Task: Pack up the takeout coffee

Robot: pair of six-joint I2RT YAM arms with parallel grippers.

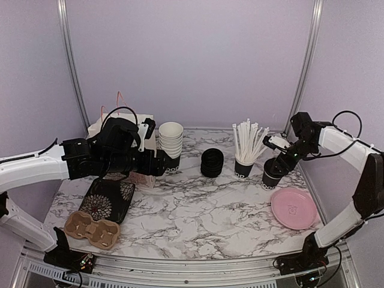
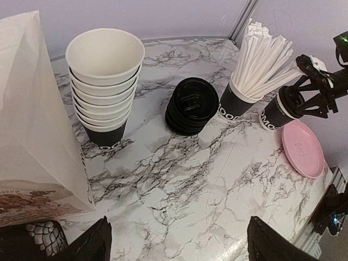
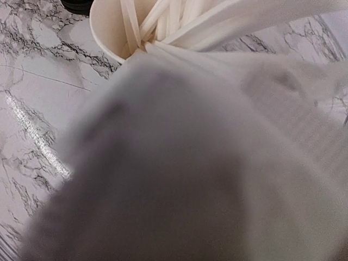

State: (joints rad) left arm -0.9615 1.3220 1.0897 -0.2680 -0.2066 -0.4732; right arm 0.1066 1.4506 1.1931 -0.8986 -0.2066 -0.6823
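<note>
One takeout coffee [image 1: 273, 175] [image 2: 273, 114], a small black cup with white lettering and a black lid, stands at the right of the marble table, just left of the pink plate. My right gripper [image 1: 281, 161] [image 2: 296, 95] reaches down over its top, one finger on either side of the lid, opening. The right wrist view is almost filled by a blurred pale grey shape. My left gripper [image 1: 162, 163] [image 2: 179, 247] hovers open over bare marble in front of the cup stack, holding nothing.
A cup of white straws [image 1: 245, 163] [image 2: 239, 100] stands right beside the coffee cup. A stack of black lids [image 1: 212, 162], nested white-lined cups [image 1: 171, 144] and a white paper bag [image 1: 120, 129] stand at the back. A cardboard carrier [image 1: 92, 229] and a flower-patterned pouch [image 1: 108, 199] lie front left; a pink plate [image 1: 294, 207] lies right.
</note>
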